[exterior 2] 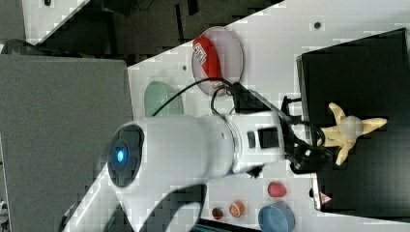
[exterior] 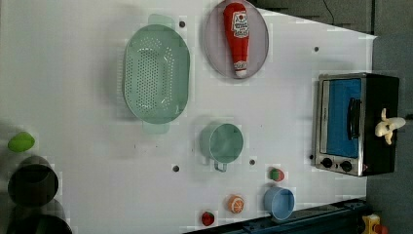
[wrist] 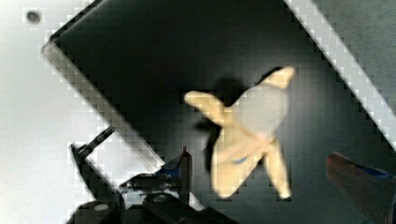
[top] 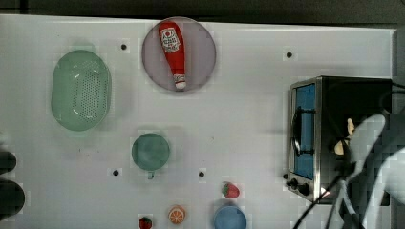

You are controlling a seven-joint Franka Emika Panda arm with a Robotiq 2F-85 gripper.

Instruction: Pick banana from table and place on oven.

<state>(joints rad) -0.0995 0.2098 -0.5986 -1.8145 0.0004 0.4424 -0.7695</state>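
Ketchup bottle [top: 174, 51] lies in plate [top: 203, 57]; banana [exterior: 388, 126] tops oven [exterior: 341, 161].

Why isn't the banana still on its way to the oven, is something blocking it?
Nothing visible blocks it. The banana already lies on the oven's black top. The gripper hangs open right above it, one finger on each side, nothing in between.

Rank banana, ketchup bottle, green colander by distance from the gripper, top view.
Gripper hangs over the oven.
1. Banana: on the oven top, under the gripper.
2. Ketchup bottle: on the round plate, upper middle.
3. Green colander: far at the top view's left.
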